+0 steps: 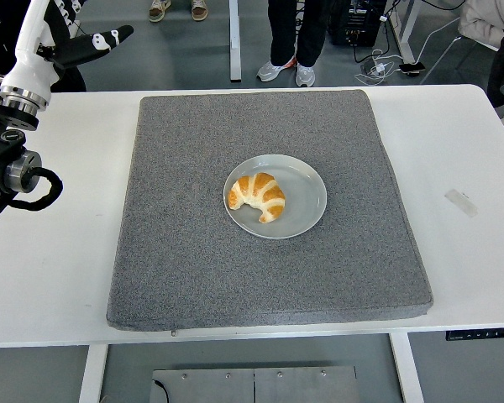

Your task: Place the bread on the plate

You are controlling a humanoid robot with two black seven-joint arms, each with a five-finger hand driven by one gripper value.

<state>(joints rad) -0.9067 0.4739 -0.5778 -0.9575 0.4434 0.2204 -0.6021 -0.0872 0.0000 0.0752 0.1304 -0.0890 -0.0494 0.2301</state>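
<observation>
One bread (pixel 258 196) sits on plate (pixel 303 198); left hand (pixel 71 38) far left, fingers apart, empty. Near left rim, the bread lies fully within the plate.

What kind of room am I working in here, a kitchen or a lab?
Most likely a lab or workshop, not a kitchen. The croissant sits on a plate on a grey foam mat over a white bench table, with cables and a power strip on the floor behind and a person's legs standing by.
</observation>
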